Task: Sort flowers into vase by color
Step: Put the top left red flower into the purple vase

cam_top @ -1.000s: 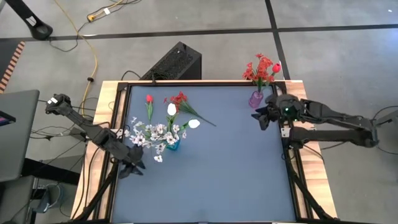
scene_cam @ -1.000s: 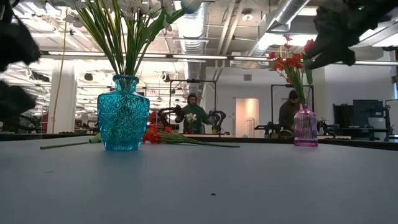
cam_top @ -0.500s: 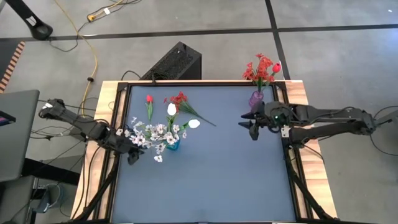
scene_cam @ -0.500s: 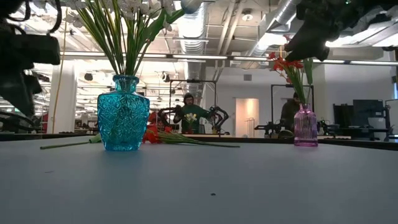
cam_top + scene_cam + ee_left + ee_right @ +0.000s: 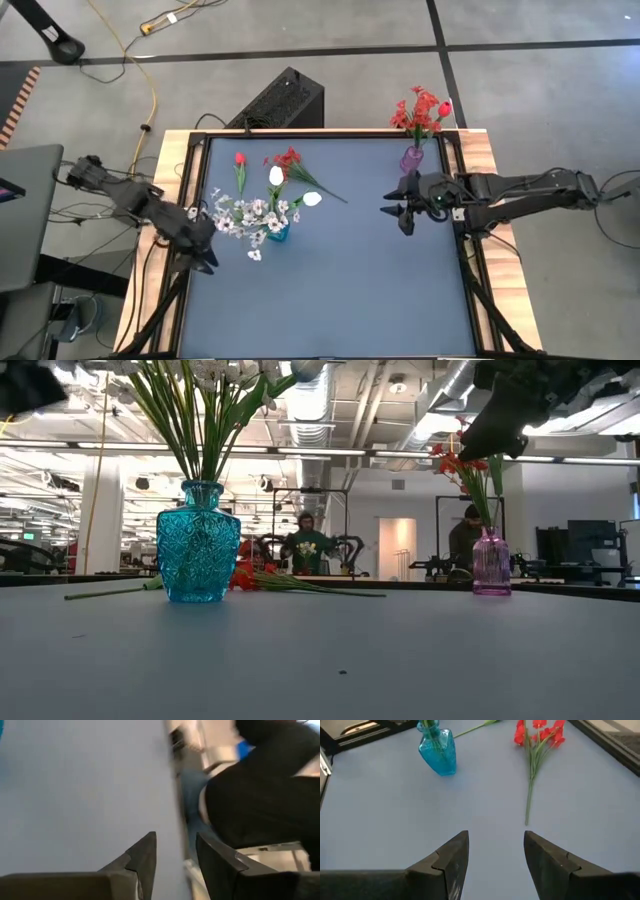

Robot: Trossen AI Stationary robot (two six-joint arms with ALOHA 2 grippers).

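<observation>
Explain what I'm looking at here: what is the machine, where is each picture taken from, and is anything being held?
It is a robot with two dark arms at a table. One picture looks straight down, one looks level across the tabletop, and two come from cameras on the arms' wrists. A blue vase holds white flowers; a purple vase holds red flowers. A red spray, a red tulip and two white tulips lie loose on the table. The left tool hangs near the table's left edge; the right tool is open, facing the red spray. Neither holds anything.

Two dark jointed arms, left claw [image 5: 203, 262], right claw [image 5: 396, 210], tapered black fingers [image 5: 451, 855]
</observation>
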